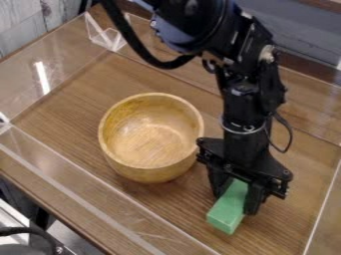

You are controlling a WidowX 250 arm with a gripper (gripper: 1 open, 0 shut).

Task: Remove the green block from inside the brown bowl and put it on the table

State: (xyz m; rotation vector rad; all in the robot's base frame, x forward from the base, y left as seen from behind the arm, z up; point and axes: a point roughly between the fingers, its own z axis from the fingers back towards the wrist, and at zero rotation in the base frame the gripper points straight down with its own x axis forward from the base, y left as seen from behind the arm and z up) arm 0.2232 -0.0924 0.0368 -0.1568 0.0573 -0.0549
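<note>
Looking past the action, the surface is brown wood grain, glossy, catching pale streaks of light along its far-left side. Clear plastic walls border it, their edges glinting white, and a clear bracket sits at the back wall. Beyond the top-left corner there is a grey-green patch, too blurred to name. At the lower left, below the surface edge, a dark, dim area shows.

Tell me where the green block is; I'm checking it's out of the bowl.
The green block is low and right of centre, outside and right of the brown bowl, held in the gripper at the table.
</note>
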